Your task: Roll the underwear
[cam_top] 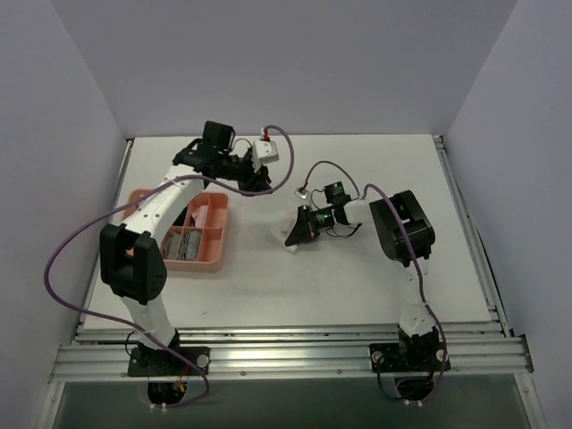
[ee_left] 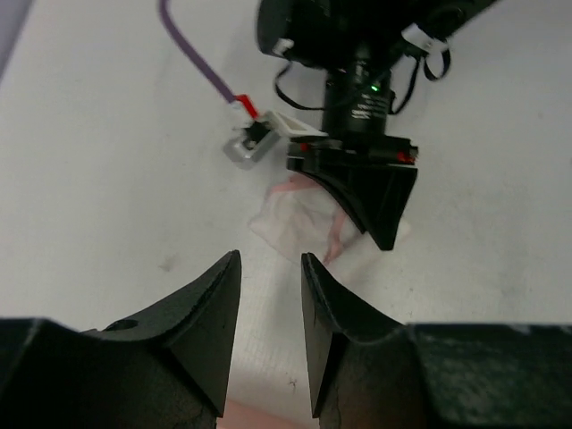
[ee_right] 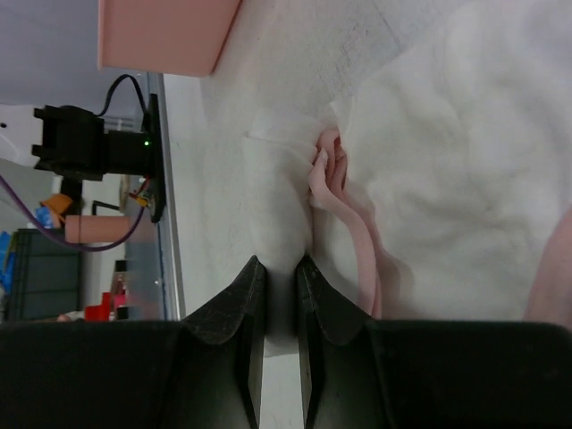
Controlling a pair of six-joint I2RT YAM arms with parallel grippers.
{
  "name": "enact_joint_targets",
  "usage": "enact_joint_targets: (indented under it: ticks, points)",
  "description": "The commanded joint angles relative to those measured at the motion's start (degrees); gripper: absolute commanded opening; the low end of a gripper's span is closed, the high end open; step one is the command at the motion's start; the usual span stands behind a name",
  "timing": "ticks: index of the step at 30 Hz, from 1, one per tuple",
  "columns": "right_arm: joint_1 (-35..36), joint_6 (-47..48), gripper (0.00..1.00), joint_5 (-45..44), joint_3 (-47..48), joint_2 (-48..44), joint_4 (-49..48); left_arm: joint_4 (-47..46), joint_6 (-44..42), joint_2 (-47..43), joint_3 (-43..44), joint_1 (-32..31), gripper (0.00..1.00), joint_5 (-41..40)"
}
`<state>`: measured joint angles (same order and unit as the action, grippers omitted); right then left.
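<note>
Near the middle of the table (cam_top: 357, 286), to the right of the pink tray (cam_top: 220, 234) and apart from it, the underwear (ee_left: 288, 219) lies crumpled in a loose heap rather than a tidy roll, its pink trim showing at the edge. The main risk, as I judge it, is that the thin cloth slips out of the narrow pinch or springs open once it is let go, since only a small fold is caught and nothing presses the rest down. A pull from that one fold could also drag the whole garment across the smooth surface instead of turning it over itself, leaving a bunch and not a roll. The pale fabric is hard to tell from the table, so a second grasp may close on nothing. The right gripper (ee_right: 280, 265) sits low on the garment with its jaws nearly pressed together, pinching a fold of white fabric beside the pink trim. The left gripper (ee_left: 271, 261) hovers short of the cloth, jaws parted with a clear gap; it holds and touches nothing
</note>
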<state>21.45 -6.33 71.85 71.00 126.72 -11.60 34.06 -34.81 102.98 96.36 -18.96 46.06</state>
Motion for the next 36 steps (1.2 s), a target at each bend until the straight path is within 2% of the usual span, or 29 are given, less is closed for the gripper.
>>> enact_joint_targets:
  ticks: [1, 6, 11, 14, 23, 26, 31, 33, 36]
  points:
    - [-1.41, -5.43, 0.00, -6.20, -3.15, 5.38, 2.46, 11.64, -15.02, 1.00, -1.86, -6.34, 0.43, -3.78]
    - [-2.03, -6.24, 0.00, -6.72, -1.75, 7.31, 4.56, 17.96, -20.38, 5.73, 0.05, -8.02, 0.44, -3.26]
    - [-2.56, -4.58, 0.00, -7.60, -0.43, 9.51, 8.33, 20.78, -23.46, 11.62, 2.17, -11.88, 0.48, -13.53]
    - [-2.56, -4.40, 0.01, -7.51, -0.51, 9.43, 8.34, 20.78, -24.95, 13.74, 1.91, -13.29, 0.49, -15.13]
    - [-2.56, -3.70, 0.01, -7.69, -0.25, 9.60, 9.48, 6.64, -23.82, 14.36, -3.71, -15.84, 0.46, -18.65]
    - [-2.56, -3.52, 0.01, -7.26, -0.34, 9.34, 9.57, 4.35, -23.47, 15.14, -4.51, -16.37, 0.47, -18.28]
    - [-2.64, -3.25, 0.01, -6.99, -0.16, 9.08, 9.84, 7.06, -24.69, 17.78, -2.76, -16.90, 0.46, -19.08]
    - [-2.64, -3.25, 0.02, -7.25, -0.16, 8.90, 9.84, 7.07, -24.96, 18.22, -2.75, -16.90, 0.44, -18.99]
    - [-2.73, -4.13, 0.03, -7.96, -0.60, 7.33, 9.31, 10.83, -26.54, 19.97, -0.74, -16.90, 0.34, -18.03]
